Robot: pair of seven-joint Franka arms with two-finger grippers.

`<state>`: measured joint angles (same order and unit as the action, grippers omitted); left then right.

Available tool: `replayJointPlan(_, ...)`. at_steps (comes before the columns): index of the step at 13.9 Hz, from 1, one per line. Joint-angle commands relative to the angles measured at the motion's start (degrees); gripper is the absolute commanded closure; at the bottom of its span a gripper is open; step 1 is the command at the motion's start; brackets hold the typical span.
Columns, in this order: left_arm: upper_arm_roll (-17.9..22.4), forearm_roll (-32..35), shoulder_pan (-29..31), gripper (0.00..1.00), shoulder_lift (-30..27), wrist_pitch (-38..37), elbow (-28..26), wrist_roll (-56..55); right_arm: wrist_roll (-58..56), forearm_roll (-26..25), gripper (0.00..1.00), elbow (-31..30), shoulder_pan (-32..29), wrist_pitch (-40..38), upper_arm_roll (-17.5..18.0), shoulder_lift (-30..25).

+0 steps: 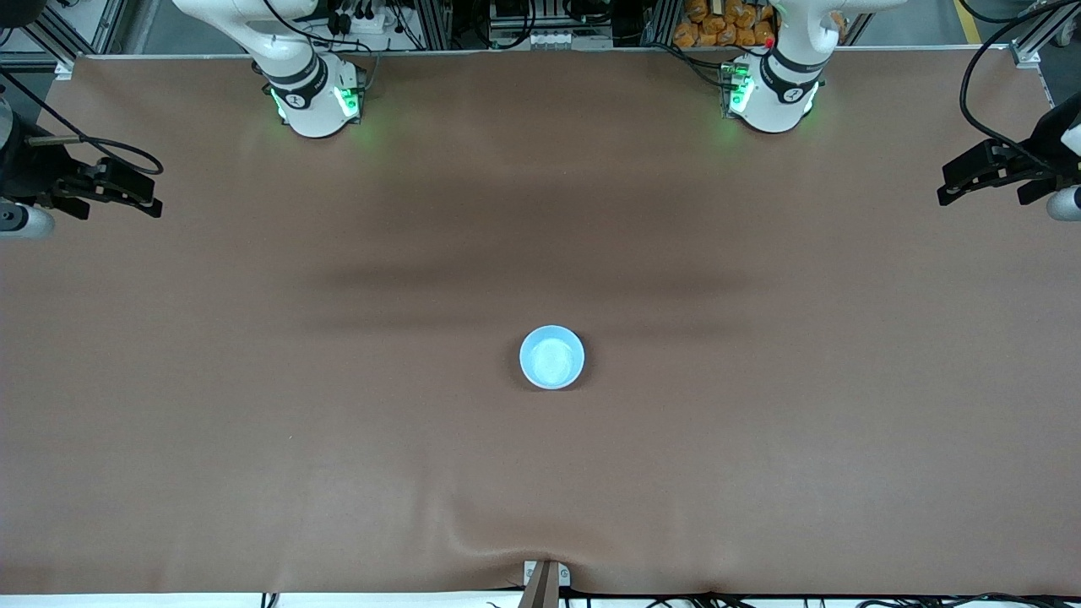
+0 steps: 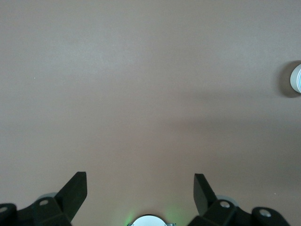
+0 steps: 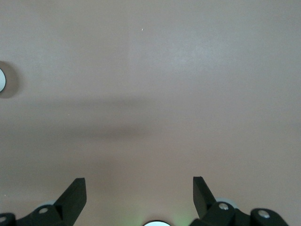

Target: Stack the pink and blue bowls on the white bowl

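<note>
The blue bowl is sitting mid-desk, likely light, rigid and slick; best pinched at its rim. Left end effector and right end effector are waiting, fingers apart.

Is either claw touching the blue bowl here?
Apart. The front view shows the blue bowl alone mid-table, with the left claw and right claw open over the table's ends.

Brown table cover spans the whole surface, wrinkled near its front-camera edge. A small metal clamp grips that edge at mid-width. Orange items sit above the table's top edge.
</note>
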<state>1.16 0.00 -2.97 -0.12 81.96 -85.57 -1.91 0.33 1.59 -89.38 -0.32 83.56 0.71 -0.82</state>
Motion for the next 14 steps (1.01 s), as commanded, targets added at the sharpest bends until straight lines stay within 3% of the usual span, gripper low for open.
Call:
replayJointPlan(1,-0.02,-1.05,0.16,0.0,0.12,0.13,0.4,0.59,-0.68,-1.32,0.0,0.7,-0.91,-0.86,0.61,-0.06)
replayJointPlan(14,-0.02,-1.05,-0.01,0.0,0.12,0.13,0.4,0.59,0.11,-1.67,0.0,2.72,-1.0,-0.06,0.78,0.65)
